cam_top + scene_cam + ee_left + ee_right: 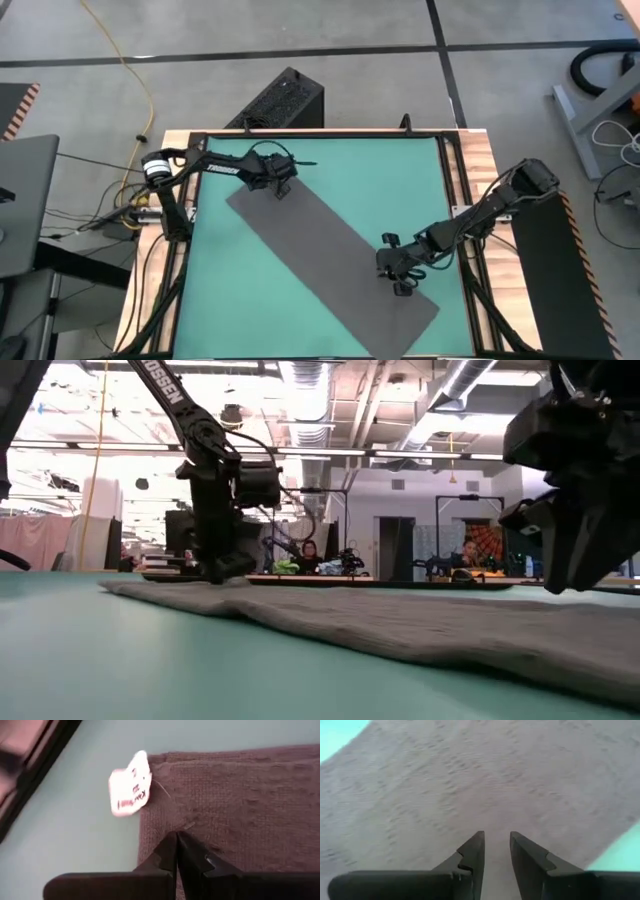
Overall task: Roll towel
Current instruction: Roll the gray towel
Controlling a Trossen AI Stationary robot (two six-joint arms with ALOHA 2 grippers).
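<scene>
Dark grey and softly woven, the towel (pixel 330 258) lies flat and unrolled on the green mat (pixel 230 300) of the table, its long axis running diagonally from the far left corner toward the near right (a small white label (pixel 130 790) sticks out at the far-left end). The left end effector (pixel 282 186), fingers pressed together, rests at that far-left end. The right end effector (pixel 398 280) hangs over the near-right part, fingers slightly spread, pinching nothing.

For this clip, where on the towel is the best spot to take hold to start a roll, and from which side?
Probably a short-end corner. The towel lies flat and diagonal on the green mat, so only its thin edges can be pinched. Come from above, at the far corner beside the white tag, where the left end effector sits shut.
</scene>
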